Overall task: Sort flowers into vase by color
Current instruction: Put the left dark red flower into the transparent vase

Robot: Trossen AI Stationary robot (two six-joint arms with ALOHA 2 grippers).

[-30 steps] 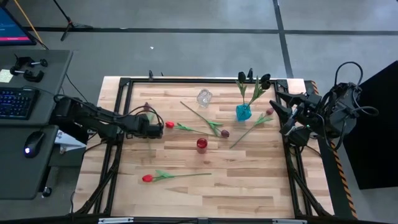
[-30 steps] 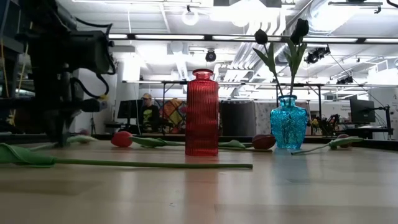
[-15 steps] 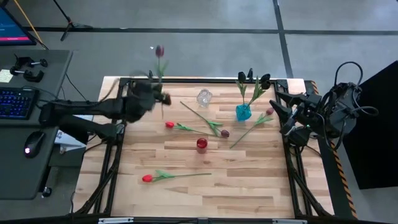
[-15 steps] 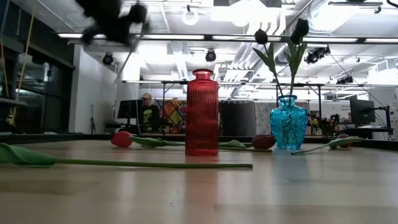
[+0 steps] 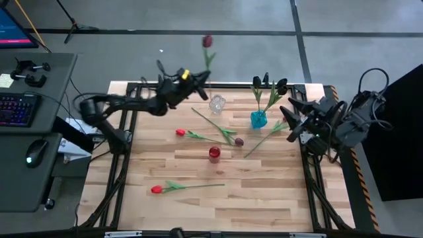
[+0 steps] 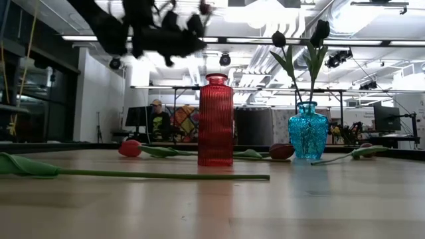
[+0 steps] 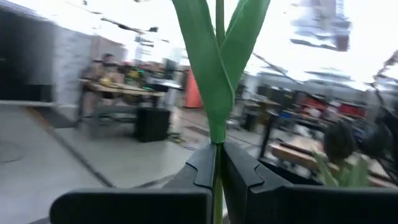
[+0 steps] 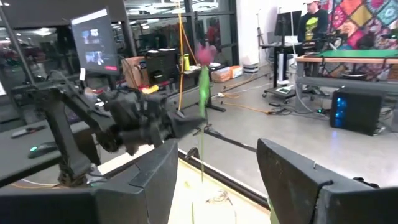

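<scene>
We note the left gripper (image 5: 190, 80) pinching a maroon tulip (image 5: 207, 41) upright by its stem above the table's far edge, presumably for vase insertion; right gripper (image 5: 295, 119) spread.

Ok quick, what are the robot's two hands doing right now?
Left gripper: shut on a tulip stem, raised above the table.
Right gripper: open, holding nothing, at the table's right edge.

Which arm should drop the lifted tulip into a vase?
Left. The left gripper is already shut on the maroon tulip's stem, held up near the clear vase and blue vase. The right gripper waits open and empty at the table's right edge.
</scene>
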